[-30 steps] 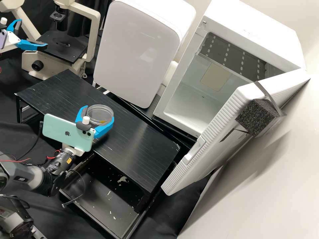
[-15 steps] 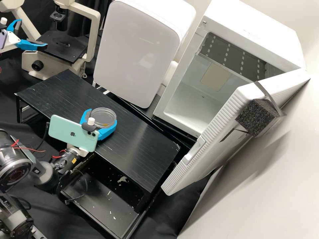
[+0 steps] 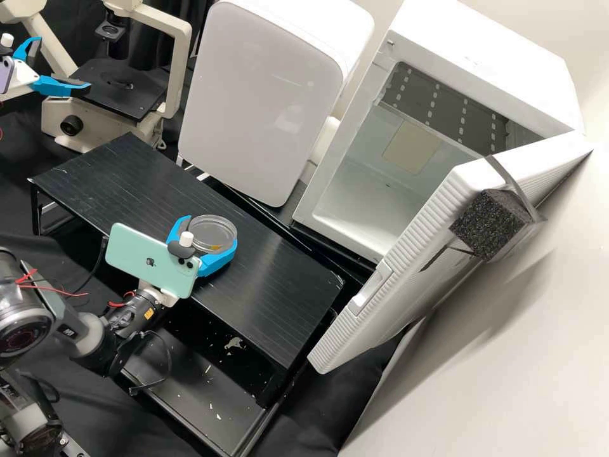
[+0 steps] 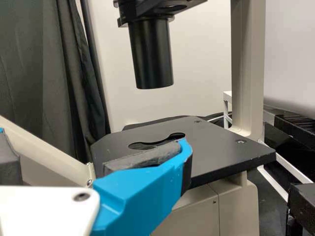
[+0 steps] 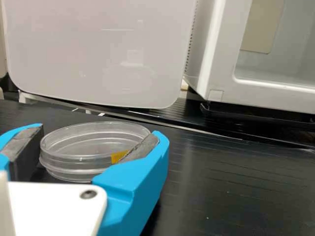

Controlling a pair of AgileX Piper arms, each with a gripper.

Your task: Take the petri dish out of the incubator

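Over the bench [image 3: 273, 273] | right hand [image 3: 211, 228] is pinching amber-marked petri dish [image 3: 219, 236] | left hand [image 3: 61, 65] is hanging spread by microscope [image 3: 180, 70]

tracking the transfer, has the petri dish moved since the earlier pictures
Yes. In the high view, the petri dish has moved nearer the open incubator, which stands in the same place.

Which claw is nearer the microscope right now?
Left. The left claw hangs open right by the microscope; the right claw is farther off, holding the dish over the black table.
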